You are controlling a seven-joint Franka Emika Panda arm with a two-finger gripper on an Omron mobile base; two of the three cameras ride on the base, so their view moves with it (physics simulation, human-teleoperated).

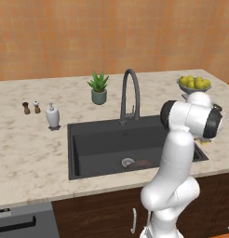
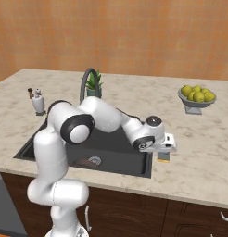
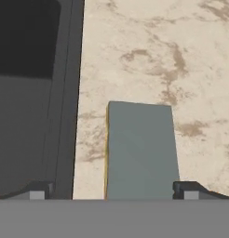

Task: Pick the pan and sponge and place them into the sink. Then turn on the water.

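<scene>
The sponge (image 3: 139, 148) lies flat on the marble counter just right of the sink (image 3: 65, 93), grey-green top up and a yellow edge showing. My gripper (image 3: 114, 191) hangs over it, open, one fingertip on each side and the sponge nearer the right one. From the right base view, the gripper (image 2: 169, 148) is low over the sponge (image 2: 163, 158) at the right rim of the sink (image 2: 111, 148). A dark reddish-brown shape, apparently the pan (image 1: 143, 163), lies on the floor of the sink (image 1: 102, 144) beside the drain. No water runs from the faucet (image 1: 130, 93).
A grey bowl of lemons (image 2: 197, 97) stands on the counter right of the sink. Behind the sink is a potted plant (image 1: 98, 88). A soap dispenser (image 1: 52, 116) and two small shakers (image 1: 31, 108) stand to its left.
</scene>
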